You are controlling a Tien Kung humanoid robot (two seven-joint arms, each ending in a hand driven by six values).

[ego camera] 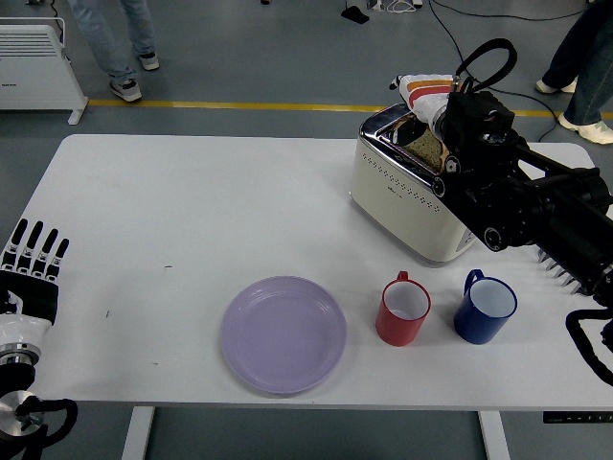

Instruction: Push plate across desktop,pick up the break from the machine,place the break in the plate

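Note:
A cream and chrome toaster (407,196) stands at the table's back right with a slice of brown bread (424,145) in its slot. My right arm reaches across the toaster from the right. Its white and orange hand (422,92) is right above the bread at the slot's far end, and the black forearm hides part of the toaster's top. A lilac plate (284,333) lies empty near the front edge, in the middle. My left hand (34,261) rests at the table's left edge, fingers straight and holding nothing.
A red mug (402,310) and a blue mug (486,307) stand in front of the toaster, right of the plate. People's legs (113,43) show on the floor beyond the table. A white heater (34,59) stands at far left.

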